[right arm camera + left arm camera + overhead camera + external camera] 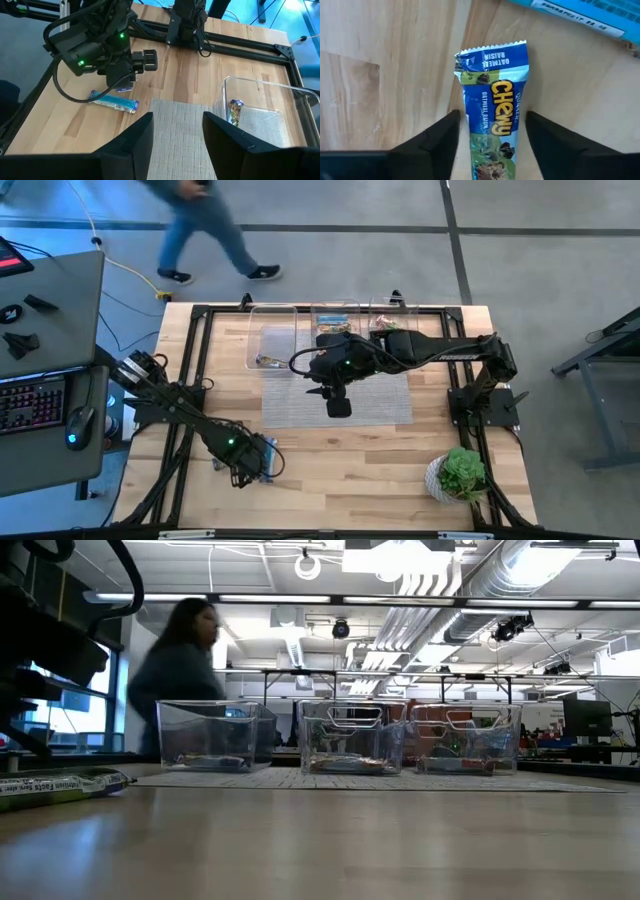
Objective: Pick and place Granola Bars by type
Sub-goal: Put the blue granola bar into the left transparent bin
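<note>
right wrist view: bar (235, 111) in clear bin (260, 90); left hand (490, 142) spread, right hand (177, 131) spread.

grey concrete floor (400, 205), side desk with keyboard (30, 402), perhaps ducting overhead (450, 580)

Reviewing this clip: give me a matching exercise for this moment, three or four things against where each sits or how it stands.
Things:
1. blue-wrapped Chewy granola bar
2. green potted plant
3. right gripper
4. left clear plastic bin

Places or states:
A. near right corner of the wooden table
B. between the left gripper's open jaws
C. holds one bar
D. above the grey mat, jaws apart, empty

Pairs: 1-B, 2-A, 3-D, 4-C
</note>
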Robot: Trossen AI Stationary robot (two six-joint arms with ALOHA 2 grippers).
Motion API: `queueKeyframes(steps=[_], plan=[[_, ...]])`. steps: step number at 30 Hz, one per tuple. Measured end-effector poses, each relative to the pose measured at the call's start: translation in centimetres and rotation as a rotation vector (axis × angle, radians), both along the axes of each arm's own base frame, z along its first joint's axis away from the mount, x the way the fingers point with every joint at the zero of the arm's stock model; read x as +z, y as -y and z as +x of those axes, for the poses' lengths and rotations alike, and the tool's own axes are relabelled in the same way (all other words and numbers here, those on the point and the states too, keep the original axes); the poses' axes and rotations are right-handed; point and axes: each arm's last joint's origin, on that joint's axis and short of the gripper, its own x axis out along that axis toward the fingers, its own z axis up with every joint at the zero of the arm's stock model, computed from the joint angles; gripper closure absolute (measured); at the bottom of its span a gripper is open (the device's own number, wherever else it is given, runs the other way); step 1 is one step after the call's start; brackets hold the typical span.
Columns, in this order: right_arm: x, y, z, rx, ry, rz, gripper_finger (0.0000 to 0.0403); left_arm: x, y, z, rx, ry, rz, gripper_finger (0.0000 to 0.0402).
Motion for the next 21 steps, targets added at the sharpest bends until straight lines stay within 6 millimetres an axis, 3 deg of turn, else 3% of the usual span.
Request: queueKeyframes(steps=[8,12,16,21], plan=[[0.0,0.0,0.0,-0.003,0.000,0.004,0.0249,1.3,-0.5,1.0,0.061,-0.053,0.015,0.0260],[0.0,0.0,0.0,-0.017,-0.003,0.022,0.0249,3.1,-0.9,3.1,0.075,0.001,-0.021,0.0282],[-0.4,0.0,-0.3,-0.034,-0.057,0.039,0.0249,4.9,-2.2,4.7,0.058,0.030,-0.005,0.0289],[-2.2,0.0,-1.3,-0.044,-0.229,0.057,0.0249,7.9,-5.5,6.2,0.101,0.024,0.175,0.0291]])
